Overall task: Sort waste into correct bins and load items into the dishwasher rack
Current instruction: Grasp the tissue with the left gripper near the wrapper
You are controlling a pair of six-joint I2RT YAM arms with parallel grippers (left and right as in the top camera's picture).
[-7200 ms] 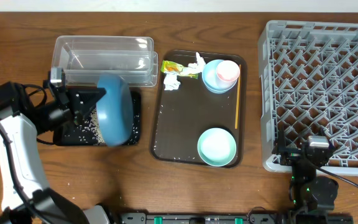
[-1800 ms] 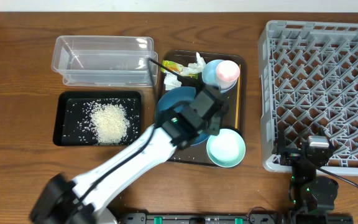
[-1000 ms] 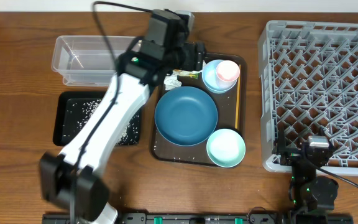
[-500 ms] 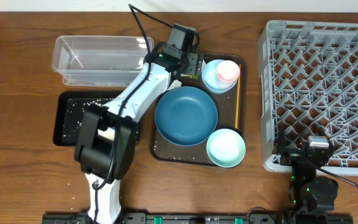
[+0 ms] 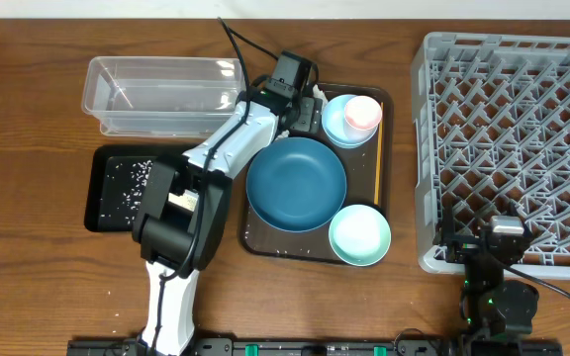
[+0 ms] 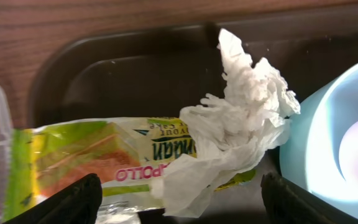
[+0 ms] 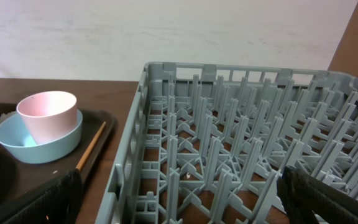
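Left jaws are held wide over the crumpled tissue [image 6: 247,124] and wrapper [image 6: 73,162], upper centre of frame; right jaws are spread wide, empty, by the rack [image 7: 229,155].

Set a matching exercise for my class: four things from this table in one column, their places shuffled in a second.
1. pink cup
2. rice
3. tissue
4. stick

A. lying on the wrapper
B. in the light blue bowl
C. in the black tray
D. at the brown tray's right edge

Pairs: 1-B, 2-C, 3-A, 4-D
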